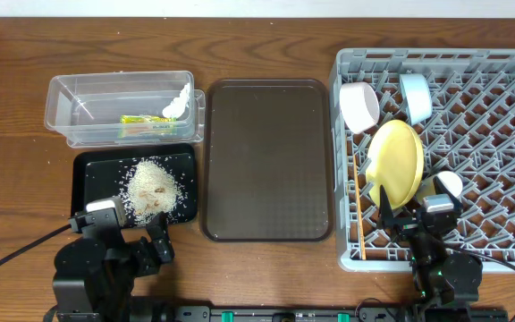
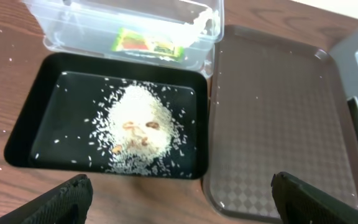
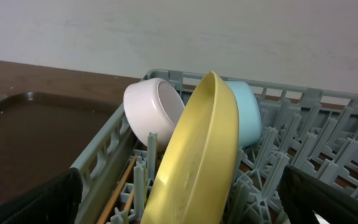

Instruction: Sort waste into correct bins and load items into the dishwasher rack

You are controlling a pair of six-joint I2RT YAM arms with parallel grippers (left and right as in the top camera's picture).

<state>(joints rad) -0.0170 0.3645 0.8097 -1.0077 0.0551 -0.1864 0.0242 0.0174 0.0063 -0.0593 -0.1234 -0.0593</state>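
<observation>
The grey rack (image 1: pixel 508 89) holds the white bowl (image 1: pixel 359 105), the light blue bowl (image 1: pixel 415 97), the yellow plate (image 1: pixel 396 161) on edge, the pale cup (image 1: pixel 443 185) and the chopsticks (image 1: pixel 361 228) along its left wall. The clear tub (image 1: pixel 119 107) holds the yellow-green wrapper (image 1: pixel 146 121) and white tissue (image 1: pixel 180 103). The black tray (image 1: pixel 88 174) holds the rice scraps (image 1: pixel 153 188). My left gripper (image 2: pixel 182 205) is open and empty, just in front of the black tray (image 2: pixel 30 143). My right gripper (image 3: pixel 182 205) is open at the rack's front, with the plate (image 3: pixel 197 155) standing between its fingers.
The larger brown tray (image 1: pixel 266 161) lies bare between the bins and the rack, and shows in the left wrist view (image 2: pixel 272 112). Stray rice grains dot the wood around the black tray. Cables trail from both grippers at the front edge.
</observation>
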